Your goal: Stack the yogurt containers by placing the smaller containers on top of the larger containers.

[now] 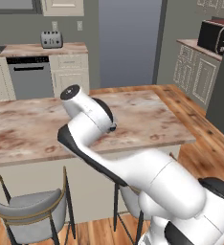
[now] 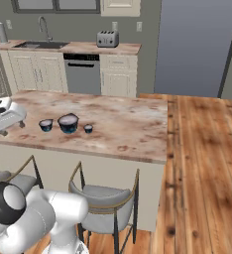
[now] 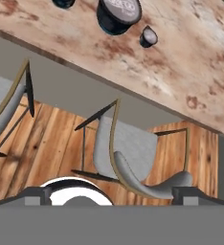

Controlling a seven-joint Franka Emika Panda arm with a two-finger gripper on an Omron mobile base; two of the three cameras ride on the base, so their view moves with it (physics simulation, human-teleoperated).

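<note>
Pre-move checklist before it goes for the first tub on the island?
1. All three dark-blue pale-rimmed yogurt tubs present on the marble island counter: ok. Medium tub, widest tub, tiny tub.
2. Tubs upright, standing apart in a row: ok.
3. Nothing stacked yet, widest tub's top free: ok.
4. Jaws of the gripper open and holding nothing: ok.
5. Gripper over the tubs: not ok; the hand view looks at the counter edge and the grey bar stools, with the tubs at its far edge.
6. Clear path past the stools: cannot tell.
</note>
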